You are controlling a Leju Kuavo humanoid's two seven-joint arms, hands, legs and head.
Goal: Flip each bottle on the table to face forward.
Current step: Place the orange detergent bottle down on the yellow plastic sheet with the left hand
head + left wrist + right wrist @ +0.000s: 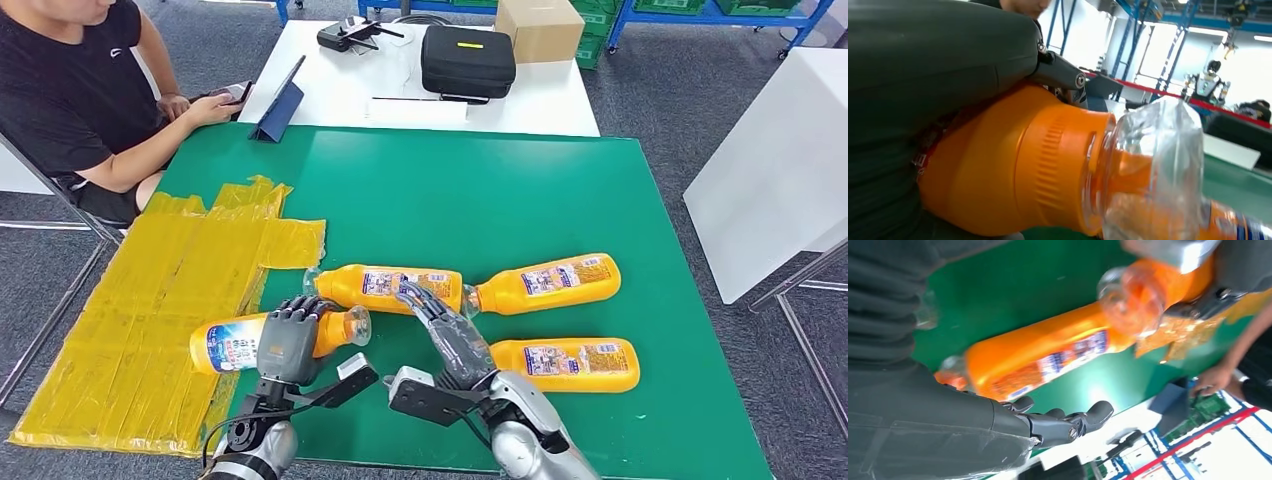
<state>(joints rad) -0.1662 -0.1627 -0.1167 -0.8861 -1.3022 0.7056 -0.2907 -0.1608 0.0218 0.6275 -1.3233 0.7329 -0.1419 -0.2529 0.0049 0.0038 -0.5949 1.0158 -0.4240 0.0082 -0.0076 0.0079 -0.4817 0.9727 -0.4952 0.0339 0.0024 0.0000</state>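
Several orange bottles with blue-and-white labels lie on their sides on the green table (480, 190). My left hand (289, 338) grips one bottle (228, 345) around its middle, near the table's front left; its orange shoulder (1013, 170) and clear cap (1153, 170) sit close in the left wrist view. A second bottle (390, 287) lies just beyond it, also seen as the bottle (1043, 352) in the right wrist view. My right hand (445, 325) is open, its fingers (1063, 422) stretched out above that bottle's bottom end. Two more bottles (548, 284) (566, 363) lie to the right.
A crumpled yellow plastic sheet (170, 290) covers the table's left part. A person (80, 90) sits at the far left, holding a phone. Behind stands a white table (330, 90) with a black case (468, 58), a cardboard box (540, 25) and a tablet (280, 105).
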